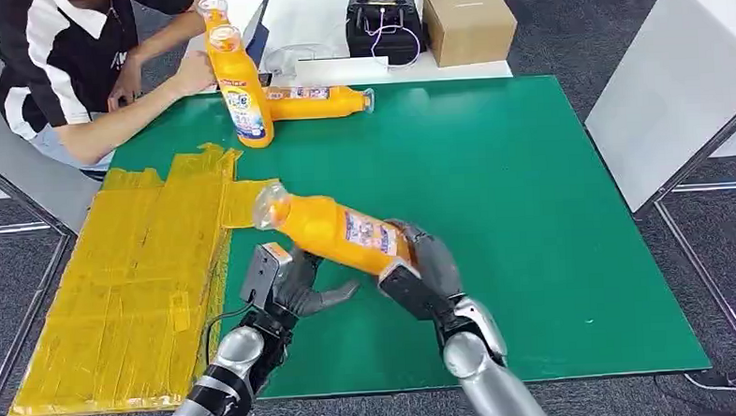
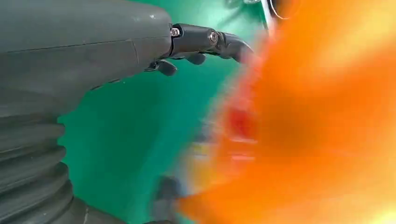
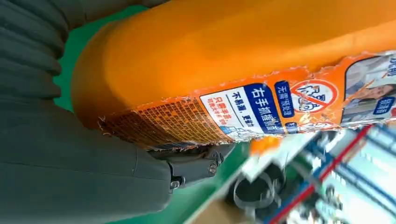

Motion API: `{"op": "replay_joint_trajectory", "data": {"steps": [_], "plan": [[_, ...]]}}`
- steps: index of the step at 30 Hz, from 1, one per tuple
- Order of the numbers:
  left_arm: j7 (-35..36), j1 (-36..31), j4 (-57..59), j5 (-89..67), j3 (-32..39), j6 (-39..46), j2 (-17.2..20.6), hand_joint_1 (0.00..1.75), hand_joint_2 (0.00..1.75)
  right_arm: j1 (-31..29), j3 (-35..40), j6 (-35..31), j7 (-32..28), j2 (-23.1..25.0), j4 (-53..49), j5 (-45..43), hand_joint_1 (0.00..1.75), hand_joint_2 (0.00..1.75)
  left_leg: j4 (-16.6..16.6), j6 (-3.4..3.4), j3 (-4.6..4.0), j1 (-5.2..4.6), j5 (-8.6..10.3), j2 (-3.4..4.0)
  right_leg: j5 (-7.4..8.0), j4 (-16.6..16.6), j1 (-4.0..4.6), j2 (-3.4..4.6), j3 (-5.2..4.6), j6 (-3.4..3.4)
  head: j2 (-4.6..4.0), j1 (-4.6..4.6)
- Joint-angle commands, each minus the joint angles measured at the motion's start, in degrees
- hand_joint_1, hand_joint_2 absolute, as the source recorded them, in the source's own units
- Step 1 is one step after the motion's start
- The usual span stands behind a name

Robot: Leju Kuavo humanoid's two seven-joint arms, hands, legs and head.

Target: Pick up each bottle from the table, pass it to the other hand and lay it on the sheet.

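My right hand grips an orange bottle by its base, above the green mat, with its clear neck pointing toward the yellow sheet. The right wrist view shows the bottle's torn label close up against the hand. My left hand is just under the bottle's middle, fingers apart and holding nothing. In the left wrist view its fingers reach out beside the blurred orange bottle. Another orange bottle stands at the mat's far edge, and a second lies beside it.
A person sits at the far left with a hand on the standing bottle; a third bottle stands behind it. A white table at the back carries a black device and a cardboard box. Another white table stands at the right.
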Motion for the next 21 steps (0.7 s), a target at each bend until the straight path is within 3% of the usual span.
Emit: {"op": "replay_joint_trajectory", "data": {"steps": [1, 13, 14, 19, 20, 21], "plan": [[0.7, -1.3, 1.9, 0.6, 0.2, -0.2, 0.6, 0.00, 1.75, -2.0, 4.1, 0.0, -0.2, 1.2, 9.5, -0.8, 1.75, 1.75, -0.1, -0.03, 0.17, 0.03, -0.03, 0.12, 0.01, -0.1, 0.04, 0.06, 0.19, -0.02, 0.00, 0.02], [0.9, -1.7, 1.9, 1.7, 0.4, -0.6, 0.7, 0.00, 1.75, -2.7, 5.3, 0.9, -0.2, 2.0, 12.4, -0.7, 1.75, 1.75, 0.0, -0.05, 0.16, 0.02, -0.03, 0.09, -0.01, -0.1, 0.02, 0.03, 0.18, -0.03, 0.00, 0.00], [0.9, -1.7, 1.9, 2.1, 0.4, -0.8, 0.6, 0.00, 1.75, -2.9, 5.4, 0.9, -0.3, 2.0, 12.9, -0.7, 1.75, 1.75, -0.1, -0.11, 0.51, 0.08, -0.14, 0.21, -0.07, -0.2, 0.10, 0.08, 0.55, -0.07, 0.00, 0.00], [0.3, -0.9, 0.2, 5.4, 1.3, -2.7, 0.6, 0.00, 1.75, -3.6, 5.5, 0.6, -1.0, 2.6, 15.4, -1.2, 1.75, 1.75, 0.0, -0.04, 0.13, 0.03, -0.03, 0.10, 0.00, -0.1, 0.03, 0.05, 0.15, -0.02, 0.00, 0.02], [-0.1, -0.6, -0.5, 5.9, 1.6, -2.5, 0.4, 1.62, 1.75, -3.6, 5.6, 0.6, -1.1, 2.6, 15.6, -1.3, 1.75, 1.75, 0.0, -0.06, 0.27, 0.05, -0.08, 0.16, -0.02, -0.1, 0.05, 0.08, 0.29, -0.03, 0.00, 0.00], [-0.2, -0.3, -1.1, 6.1, 1.6, -2.3, 0.3, 1.75, 1.75, -3.5, 5.6, 0.6, -1.3, 2.6, 15.7, -1.5, 1.75, 1.75, 0.0, -0.05, 0.19, 0.02, -0.05, 0.13, -0.01, -0.1, 0.03, 0.06, 0.21, -0.02, 0.00, 0.00]]}}
